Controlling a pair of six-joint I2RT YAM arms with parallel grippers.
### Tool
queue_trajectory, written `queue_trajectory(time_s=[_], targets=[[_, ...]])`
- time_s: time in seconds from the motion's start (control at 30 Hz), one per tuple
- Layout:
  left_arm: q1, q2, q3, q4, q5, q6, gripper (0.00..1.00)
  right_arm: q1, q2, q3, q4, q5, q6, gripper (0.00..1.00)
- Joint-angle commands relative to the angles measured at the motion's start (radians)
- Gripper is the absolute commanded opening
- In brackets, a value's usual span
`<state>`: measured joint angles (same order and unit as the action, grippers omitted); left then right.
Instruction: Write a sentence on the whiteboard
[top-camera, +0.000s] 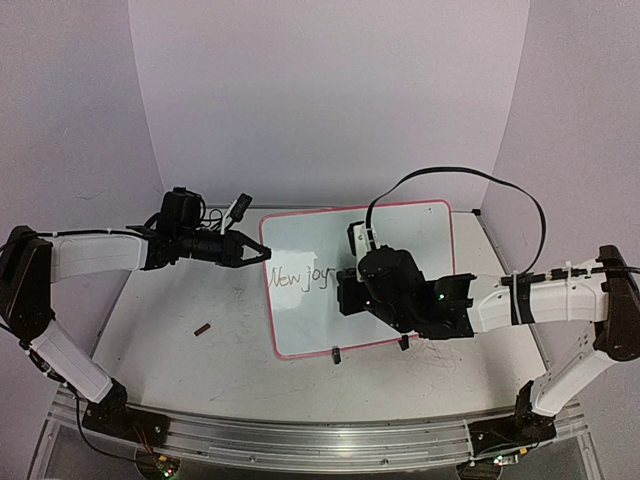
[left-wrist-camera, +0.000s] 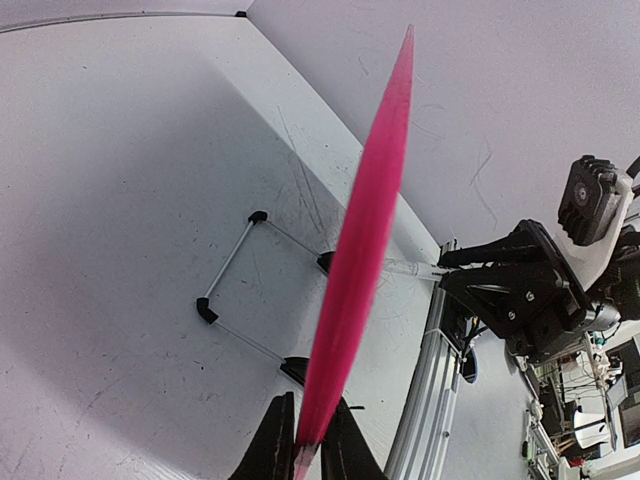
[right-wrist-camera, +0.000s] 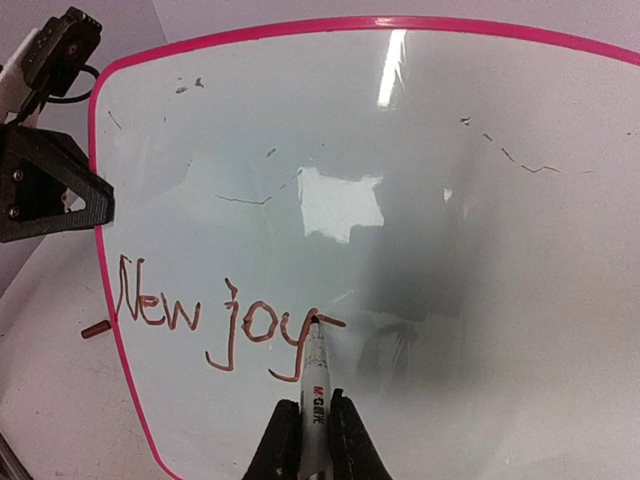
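The board (top-camera: 410, 235) stands on the table (top-camera: 170, 360), its left rim pinched by the left gripper (left-wrist-camera: 308, 435). The right gripper (right-wrist-camera: 313, 430) clamps a marker (right-wrist-camera: 314, 380), tip on the board. The sentence (right-wrist-camera: 190, 315) reads only "New joy"; the rest seems still unwritten.

The top external camera sits high above and behind the 2 arm bases (top-camera: 105, 412), tilted down toward the pale back wall (top-camera: 330, 100). At mid-distance it takes in the scuffed white bench (top-camera: 180, 350) and the large flat white whiteboard (top-camera: 410, 235) with a thin pink rim (left-wrist-camera: 360, 250). The left wrist camera sits just behind the left hand (left-wrist-camera: 310, 420), very near, sighting along that rim edge-on. The right wrist camera, behind the right hand (right-wrist-camera: 312, 415) (a white-barrelled marker (right-wrist-camera: 316, 380) crosses its bottom edge), looks down close onto the board face. It shares the thin dark handwritten sentence (right-wrist-camera: 185, 313) with the top view; all 3 share the rim.
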<state>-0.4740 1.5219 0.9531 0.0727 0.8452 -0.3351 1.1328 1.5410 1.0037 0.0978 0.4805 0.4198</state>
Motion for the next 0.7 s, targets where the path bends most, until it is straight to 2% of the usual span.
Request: queue_trajectory(time_s=[0.0,0.67], targets=[[-0.02,-0.006,0.009,0.01,0.031,0.01,0.09,0.0,-0.004,-0.01,-0.005,0.005,0.018,0.0],[-0.021,-0.002,0.01,0.009,0.032,0.011,0.09,0.0,-0.039,-0.033,-0.037,0.048,0.04,0.0]])
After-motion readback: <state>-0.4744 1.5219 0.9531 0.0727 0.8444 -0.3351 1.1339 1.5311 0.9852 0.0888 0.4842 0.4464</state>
